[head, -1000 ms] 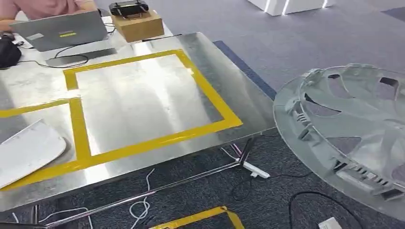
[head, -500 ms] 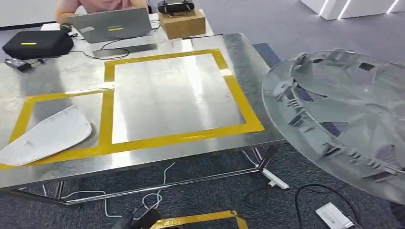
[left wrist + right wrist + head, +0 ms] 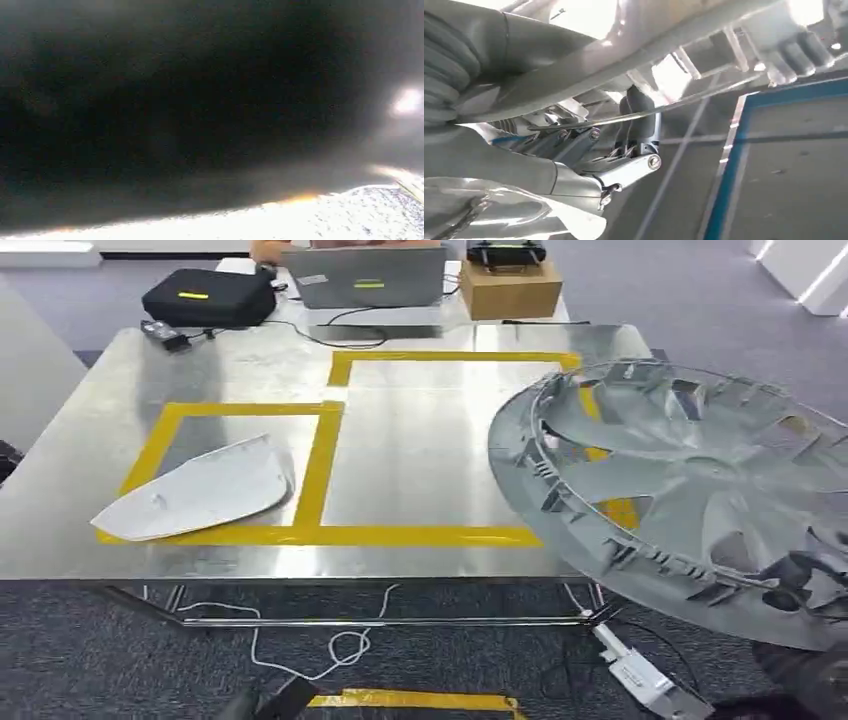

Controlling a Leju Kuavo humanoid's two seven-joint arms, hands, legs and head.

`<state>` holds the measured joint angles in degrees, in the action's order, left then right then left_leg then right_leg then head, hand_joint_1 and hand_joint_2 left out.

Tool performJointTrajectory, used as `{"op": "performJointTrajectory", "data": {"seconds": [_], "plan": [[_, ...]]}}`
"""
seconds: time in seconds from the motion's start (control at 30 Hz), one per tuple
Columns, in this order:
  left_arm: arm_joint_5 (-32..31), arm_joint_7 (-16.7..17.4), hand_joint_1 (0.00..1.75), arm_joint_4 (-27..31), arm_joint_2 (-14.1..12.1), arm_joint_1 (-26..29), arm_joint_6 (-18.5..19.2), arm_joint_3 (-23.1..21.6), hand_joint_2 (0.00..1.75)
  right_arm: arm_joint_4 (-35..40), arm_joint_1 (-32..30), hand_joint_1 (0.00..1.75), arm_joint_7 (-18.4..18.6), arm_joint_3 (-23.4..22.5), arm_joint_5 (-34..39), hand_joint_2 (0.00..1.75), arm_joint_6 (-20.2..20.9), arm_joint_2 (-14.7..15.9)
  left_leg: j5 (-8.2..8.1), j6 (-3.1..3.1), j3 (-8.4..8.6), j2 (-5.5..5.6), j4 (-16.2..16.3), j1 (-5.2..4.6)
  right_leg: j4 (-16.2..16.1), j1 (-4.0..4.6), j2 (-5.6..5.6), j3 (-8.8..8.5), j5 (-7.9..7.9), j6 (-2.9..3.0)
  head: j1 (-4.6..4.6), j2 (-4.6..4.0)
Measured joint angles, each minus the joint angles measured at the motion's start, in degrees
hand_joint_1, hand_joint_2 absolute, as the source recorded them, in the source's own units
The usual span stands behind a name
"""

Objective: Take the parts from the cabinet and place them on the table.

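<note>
My right hand's fingers (image 3: 639, 125) clamp the rim of the wheel cover (image 3: 690, 490), which hangs tilted over the counter (image 3: 420, 450) edge. Left hand: cannot tell. Carrying step; next I lower it flat inside the yellow tape frame (image 3: 330, 440).

Wheel cover (image 3: 690, 490): silver-grey plastic, spokes with dark cut-outs. Flat panel part (image 3: 200, 490): off-white. Table (image 3: 90, 440): brushed bare-metal silver, marked with yellow tape (image 3: 315, 470) forming rectangular outlines. Carpet (image 3: 120, 660): dark grey, with a yellow tape strip (image 3: 415, 700) on it. Laptop (image 3: 370, 278): grey, small yellow-green sticker. Bag (image 3: 205, 297): black with a yellow label. Box (image 3: 510, 288): brown cardboard. Cable (image 3: 300, 645): white. Right hand (image 3: 634, 130): dark grey fingers, silver metal links. Floor in right wrist view: grey with blue border line (image 3: 729, 155).
</note>
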<state>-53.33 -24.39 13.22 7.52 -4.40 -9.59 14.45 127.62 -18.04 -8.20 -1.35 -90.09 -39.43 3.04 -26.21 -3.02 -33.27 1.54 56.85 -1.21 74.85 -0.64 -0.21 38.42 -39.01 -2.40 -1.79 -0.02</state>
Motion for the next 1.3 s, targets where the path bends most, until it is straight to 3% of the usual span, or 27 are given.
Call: {"op": "performJointTrajectory", "data": {"seconds": [0.03, 0.07, 0.1, 0.13, 0.17, 0.2, 0.3, 0.33, 0.37, 0.4, 0.47, 0.5, 0.53, 0.57, 0.63, 0.67, 0.73, 0.77, 1.3], "plan": [[0.0, -0.31, 0.0, 0.0, -0.37, 0.13, 0.26, 0.0, 0.0, -0.83, 0.14, 1.75, -0.07, 0.59, 0.0, 1.75, 0.0, 0.17, -0.02, 0.04, 0.1, 0.85, 0.03, 0.06, -0.76, -0.06, 0.0, 0.21, 1.52, -0.1, 0.02, 0.0], [0.0, -0.52, 0.0, 0.0, -0.65, 0.21, 0.39, 0.02, 0.0, -1.48, 0.21, 1.75, -0.06, 1.09, 0.0, 1.75, 0.0, 0.35, -0.09, 0.14, 0.23, 1.82, 0.09, 0.15, -4.06, -0.2, 0.04, -0.92, 4.24, -0.19, 0.0, 0.02], [0.0, -0.79, 0.0, 0.0, -0.81, 0.29, 0.39, 0.02, 0.0, -1.97, 0.37, 1.75, -0.06, 1.46, 0.0, 1.75, 0.0, 0.5, -0.21, 0.34, 0.42, 2.74, 0.21, 0.28, -8.96, -0.45, 0.44, -2.97, 7.31, -0.34, 0.0, 0.02], [0.02, -0.89, 0.0, 0.0, -0.98, 0.32, 0.39, 0.02, 0.0, -2.53, 0.63, 1.75, -0.04, 1.81, 0.0, 1.75, 0.0, 0.59, -0.46, 0.71, 0.54, 3.56, 0.46, 0.35, -14.22, -0.89, 1.9, -5.25, 10.09, -0.62, 0.02, 0.02], [0.02, -0.94, 0.0, 0.0, -1.33, 0.35, 0.37, 0.02, 0.0, -3.26, 1.03, 1.75, -0.04, 2.12, 0.0, 1.75, 0.0, 0.61, -0.52, 1.12, 0.25, 4.18, 0.66, 0.25, -15.4, -1.19, 4.99, -5.88, 8.96, -0.79, 0.13, 0.02], [0.02, -1.0, 0.0, 0.0, -1.44, 0.36, 0.39, 0.02, 0.0, -3.6, 1.08, 1.75, -0.04, 2.38, 0.0, 1.75, 0.0, 0.63, -0.55, 1.34, -0.42, 4.9, 1.46, 0.21, -16.73, -1.22, 5.01, -6.95, 8.83, -0.27, 0.02, 0.0], [0.02, -1.16, 0.0, -0.02, -1.92, 1.16, 0.39, 0.02, 0.0, -4.54, 1.41, 1.75, -0.02, 3.01, 0.0, 1.75, 0.0, 0.89, -0.13, 2.18, -1.0, 6.73, 1.26, 0.65, -16.36, -0.72, 3.35, -6.71, 8.94, 0.69, 0.02, 0.02], [0.02, -1.18, 0.0, -0.02, -2.25, 1.3, 0.3, 0.02, 0.0, -4.7, 1.51, 1.75, 0.07, 3.19, 0.0, 1.75, 0.0, 0.9, -0.68, 2.48, -1.13, 5.78, 1.58, 0.69, -16.7, -1.0, 2.54, -6.98, 9.08, 1.23, 0.07, 0.02], [0.04, -1.38, 0.0, -0.02, -2.16, 1.29, 0.13, 0.02, 0.0, -4.83, 1.56, 1.75, 0.18, 3.28, 0.26, 1.75, 0.02, 0.9, -1.68, 2.83, -1.77, 2.33, 3.08, 0.3, -16.75, -0.9, 1.9, -7.16, 8.96, 1.66, -0.29, 0.02], [0.11, -1.57, 0.0, -0.02, -2.21, 1.14, -0.02, 0.0, 0.0, -4.89, 1.54, 1.75, 0.42, 3.3, 0.87, 1.75, 0.04, 1.02, -3.61, 3.16, -3.53, 0.26, 6.65, 0.43, -16.75, -0.67, 1.0, -7.27, 8.83, 2.02, -0.7, 0.0], [0.22, -1.59, 0.0, -0.02, -2.32, 1.1, -0.02, 0.0, 0.0, -5.53, 1.62, 1.75, 0.88, 3.67, 0.46, 1.75, 0.02, 1.09, -7.51, 3.37, -8.27, -0.97, 16.21, 0.74, -16.75, -0.34, -0.41, -7.46, 8.54, 2.39, -0.61, 0.02], [0.22, -1.59, 0.0, -0.04, -2.32, 1.22, -0.02, 0.0, 0.0, -6.05, 1.56, 1.75, 1.0, 3.93, 0.57, 1.75, 0.02, 1.09, -8.16, 3.38, -9.9, -1.03, 19.28, 0.86, -16.74, -0.24, -0.84, -7.52, 8.41, 2.46, -0.63, 0.02], [0.33, -1.59, 0.0, -0.04, -2.38, 1.41, -0.07, 0.0, 0.0, -6.64, 1.44, 1.75, 1.91, 4.24, 1.36, 1.75, 0.02, 1.09, -7.31, 3.29, -10.06, -1.04, 19.28, 0.86, -16.74, -0.17, -1.22, -7.64, 8.3, 2.47, -0.61, 0.02], [0.44, -1.59, 0.0, -0.04, -2.56, 1.59, -0.15, 0.02, 0.0, -7.41, 1.41, 1.75, 3.28, 4.85, 2.06, 1.75, 0.02, 1.25, -5.4, 3.09, -9.01, -1.05, 17.08, 0.85, -16.74, -0.05, -1.45, -7.78, 8.19, 2.47, -0.63, 0.0], [0.63, -1.62, 0.0, -0.04, -2.97, 1.75, -0.24, 0.02, 0.0, -8.69, 1.17, 1.75, 6.07, 6.57, 2.69, 1.75, 0.02, 1.75, 0.06, 2.24, -4.06, -1.11, 7.14, 0.56, -16.75, 0.06, -1.74, -8.42, 7.79, 2.39, -0.63, 0.0], [0.66, -1.64, 0.0, -0.04, -3.17, 1.77, -0.24, 0.02, 0.0, -9.11, 1.04, 1.75, 6.65, 6.88, 3.0, 1.75, 0.02, 1.81, 0.65, 1.67, -2.16, -1.49, 3.43, 0.14, -16.85, 0.0, -1.9, -8.57, 7.6, 2.27, -0.57, 0.0], [0.7, -1.68, 0.0, -0.04, -3.34, 1.65, -0.24, 0.0, 0.0, -9.88, 0.81, 1.75, 7.08, 7.52, 2.93, 1.75, 0.0, 2.1, -0.16, 1.56, -1.31, -1.56, 1.66, -0.03, -16.53, 0.32, -1.93, -8.23, 7.39, 1.8, -0.66, 0.0], [0.72, -1.68, 0.0, -0.04, -3.32, 1.7, -0.24, 0.0, 0.0, -10.14, 0.77, 1.75, 7.19, 7.8, 2.93, 1.75, 0.0, 2.38, -0.16, 2.76, -1.37, -1.53, 1.56, 0.13, -16.48, 0.38, -1.89, -8.15, 7.29, 1.96, -0.44, 0.0], [0.83, -2.21, 0.0, -0.04, -2.97, 0.81, 0.19, -0.04, 0.0, -12.17, 0.39, 1.75, 12.92, 10.4, 1.31, 1.75, -0.02, 4.61, -0.31, 2.01, -1.34, -1.44, 1.59, -0.01, -17.51, 0.14, -1.9, -8.65, 7.71, 1.17, -0.55, 0.0]]}}
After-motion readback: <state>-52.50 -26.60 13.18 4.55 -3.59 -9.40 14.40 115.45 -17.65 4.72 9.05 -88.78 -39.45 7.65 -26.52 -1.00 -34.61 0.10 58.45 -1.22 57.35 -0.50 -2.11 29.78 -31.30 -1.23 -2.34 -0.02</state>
